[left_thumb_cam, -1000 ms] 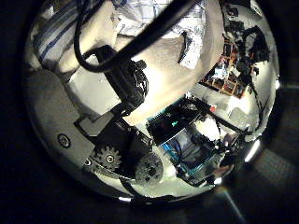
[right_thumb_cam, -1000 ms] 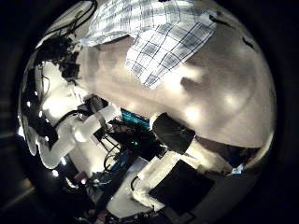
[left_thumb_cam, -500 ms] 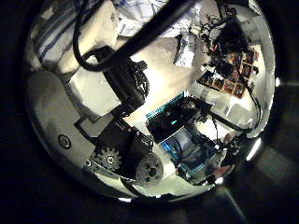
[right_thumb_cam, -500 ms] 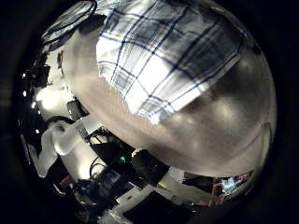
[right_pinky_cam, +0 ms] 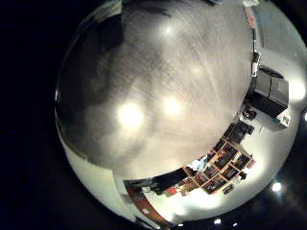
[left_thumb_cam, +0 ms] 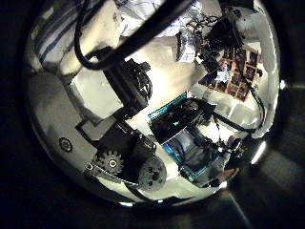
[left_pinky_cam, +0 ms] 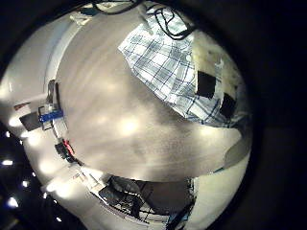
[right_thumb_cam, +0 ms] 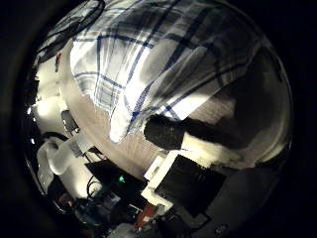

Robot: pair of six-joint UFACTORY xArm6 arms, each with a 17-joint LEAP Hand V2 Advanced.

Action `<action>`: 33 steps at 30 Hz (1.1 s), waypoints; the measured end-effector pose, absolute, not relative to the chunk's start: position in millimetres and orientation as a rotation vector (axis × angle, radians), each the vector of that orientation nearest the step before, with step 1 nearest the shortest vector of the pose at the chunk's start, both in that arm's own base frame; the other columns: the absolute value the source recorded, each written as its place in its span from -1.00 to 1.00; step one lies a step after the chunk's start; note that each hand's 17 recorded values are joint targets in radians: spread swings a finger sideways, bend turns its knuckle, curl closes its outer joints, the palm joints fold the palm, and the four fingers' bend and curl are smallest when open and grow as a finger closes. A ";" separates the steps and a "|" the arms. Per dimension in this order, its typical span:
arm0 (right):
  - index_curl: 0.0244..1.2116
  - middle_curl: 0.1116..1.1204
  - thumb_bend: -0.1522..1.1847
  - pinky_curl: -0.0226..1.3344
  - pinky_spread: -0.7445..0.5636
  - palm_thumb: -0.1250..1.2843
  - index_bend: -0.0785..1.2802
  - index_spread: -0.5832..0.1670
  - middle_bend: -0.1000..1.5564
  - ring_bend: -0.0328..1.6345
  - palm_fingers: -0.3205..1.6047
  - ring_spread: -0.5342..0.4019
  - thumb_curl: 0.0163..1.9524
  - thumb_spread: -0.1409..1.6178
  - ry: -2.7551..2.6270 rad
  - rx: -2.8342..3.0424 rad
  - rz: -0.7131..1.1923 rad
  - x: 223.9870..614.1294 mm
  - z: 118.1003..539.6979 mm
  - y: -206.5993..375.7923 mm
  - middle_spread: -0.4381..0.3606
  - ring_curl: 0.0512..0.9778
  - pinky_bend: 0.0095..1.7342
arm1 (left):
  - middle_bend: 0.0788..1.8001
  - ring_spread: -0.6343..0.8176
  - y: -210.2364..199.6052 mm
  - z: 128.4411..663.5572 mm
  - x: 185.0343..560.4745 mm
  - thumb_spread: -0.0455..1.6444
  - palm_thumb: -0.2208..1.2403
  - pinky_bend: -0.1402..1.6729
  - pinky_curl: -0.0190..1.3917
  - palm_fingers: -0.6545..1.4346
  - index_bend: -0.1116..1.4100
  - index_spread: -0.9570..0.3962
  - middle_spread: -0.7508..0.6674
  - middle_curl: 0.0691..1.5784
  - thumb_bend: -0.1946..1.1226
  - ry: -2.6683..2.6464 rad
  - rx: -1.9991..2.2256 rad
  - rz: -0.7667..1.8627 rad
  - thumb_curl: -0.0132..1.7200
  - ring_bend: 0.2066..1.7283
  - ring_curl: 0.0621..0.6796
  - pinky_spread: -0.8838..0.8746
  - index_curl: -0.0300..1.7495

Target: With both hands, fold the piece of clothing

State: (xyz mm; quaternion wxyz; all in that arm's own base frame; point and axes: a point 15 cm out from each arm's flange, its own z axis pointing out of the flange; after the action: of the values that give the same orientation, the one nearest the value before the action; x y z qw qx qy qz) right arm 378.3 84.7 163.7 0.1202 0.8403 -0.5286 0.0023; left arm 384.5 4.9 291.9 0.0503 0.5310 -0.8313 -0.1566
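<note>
A checked piece of clothing (left_pinky_cam: 171,69) lies flat on the wooden table (left_pinky_cam: 106,125). In the left little finger side palm view, my left hand's fingers (left_pinky_cam: 215,84) stretch straight over the cloth's far side. The left thumb side palm view is mostly filled by my left hand (left_thumb_cam: 114,114), with a strip of the clothing (left_thumb_cam: 55,33) behind it and another hand (left_thumb_cam: 214,43) low over the table beyond. The clothing (right_thumb_cam: 158,69) fills much of the right thumb side palm view, close under that palm. My right hand's thumb (right_thumb_cam: 193,139) lies straight by the cloth's edge.
The right little finger side palm view shows only bare table top (right_pinky_cam: 163,86), with shelves (right_pinky_cam: 216,158) in the room beyond it. Small boxes (left_pinky_cam: 48,110) stand past the table's edge. Equipment (left_thumb_cam: 181,119) stands behind the left arm.
The right palm has come much closer to the clothing, which now fills its view. The other hand has moved in further in the left thumb view.
</note>
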 end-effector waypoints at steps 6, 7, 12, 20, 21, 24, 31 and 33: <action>-0.04 0.26 -0.77 -0.48 -0.38 0.36 0.12 -0.68 0.19 0.46 0.62 -0.48 -0.56 0.28 -1.594 2.500 0.085 389.9 188.3 85.9 -0.70 -0.04 0.48 | 0.15 -0.73 4.2 294.3 383.7 0.66 0.14 -0.05 0.22 0.66 -0.06 -0.63 -0.62 0.03 -0.72 -2.535 1.614 -0.466 -0.53 0.43 0.55 -0.84 0.29; 0.02 0.31 -0.75 -0.46 -0.36 0.41 0.22 -0.66 0.24 0.48 0.63 -0.45 -0.55 0.29 -1.611 2.509 0.105 392.7 194.9 84.7 -0.68 -0.01 0.50 | 0.15 -0.73 3.7 295.3 383.7 0.66 0.14 -0.05 0.22 0.66 -0.06 -0.63 -0.62 0.03 -0.72 -2.540 1.610 -0.463 -0.53 0.43 0.55 -0.84 0.29; 0.22 0.46 -0.70 -0.37 -0.26 0.57 0.50 -0.53 0.42 0.59 0.58 -0.40 -0.49 0.33 -1.669 2.514 0.151 395.8 220.0 70.9 -0.59 0.12 0.61 | 0.14 -0.73 -1.3 301.5 378.1 0.67 0.14 -0.06 0.23 0.66 -0.07 -0.64 -0.62 0.03 -0.72 -2.545 1.594 -0.431 -0.53 0.43 0.55 -0.85 0.30; 0.39 0.57 -0.74 -0.24 -0.16 0.63 0.71 -0.32 0.57 0.70 0.48 -0.33 -0.40 0.33 -1.668 2.435 0.060 342.8 269.4 35.7 -0.46 0.27 0.68 | 0.13 -0.73 -12.3 311.0 346.8 0.67 0.13 -0.07 0.25 0.66 -0.10 -0.66 -0.63 0.04 -0.72 -2.545 1.511 -0.364 -0.53 0.43 0.55 -0.86 0.32; 0.40 0.57 -0.75 -0.23 -0.16 0.64 0.72 -0.31 0.58 0.71 0.47 -0.33 -0.39 0.33 -1.680 2.438 0.066 338.9 278.7 31.0 -0.45 0.28 0.69 | 0.13 -0.73 -16.1 309.8 338.8 0.67 0.13 -0.07 0.25 0.66 -0.10 -0.66 -0.63 0.04 -0.72 -2.539 1.495 -0.343 -0.53 0.43 0.55 -0.86 0.32; 0.42 0.58 -0.77 -0.20 -0.14 0.64 0.74 -0.27 0.59 0.72 0.47 -0.32 -0.37 0.33 -1.722 2.454 0.091 327.5 302.3 25.8 -0.43 0.31 0.69 | 0.13 -0.73 -24.3 308.1 316.9 0.67 0.13 -0.08 0.25 0.66 -0.11 -0.66 -0.63 0.05 -0.72 -2.526 1.466 -0.295 -0.53 0.42 0.55 -0.86 0.32; 0.45 0.58 -0.79 -0.12 -0.12 0.63 0.76 -0.20 0.63 0.72 0.46 -0.31 -0.32 0.33 -1.796 2.502 0.139 317.1 350.9 32.2 -0.38 0.36 0.66 | 0.12 -0.74 -24.1 329.6 292.9 0.67 0.12 -0.08 0.26 0.68 -0.12 -0.67 -0.62 0.04 -0.72 -2.560 1.478 -0.252 -0.52 0.41 0.53 -0.88 0.33; 0.45 0.58 -0.79 -0.11 -0.12 0.63 0.76 -0.19 0.63 0.72 0.46 -0.31 -0.32 0.33 -1.822 2.520 0.166 324.4 366.4 35.6 -0.37 0.36 0.66 | 0.12 -0.74 -23.3 336.0 291.6 0.67 0.12 -0.08 0.26 0.68 -0.13 -0.67 -0.62 0.04 -0.72 -2.557 1.485 -0.251 -0.52 0.41 0.53 -0.88 0.33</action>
State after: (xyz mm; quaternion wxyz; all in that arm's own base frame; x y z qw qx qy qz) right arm 324.4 35.6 366.4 0.0136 0.8092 -0.5850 0.0533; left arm 291.6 -23.3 336.0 0.0872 0.4985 -0.8584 -0.0841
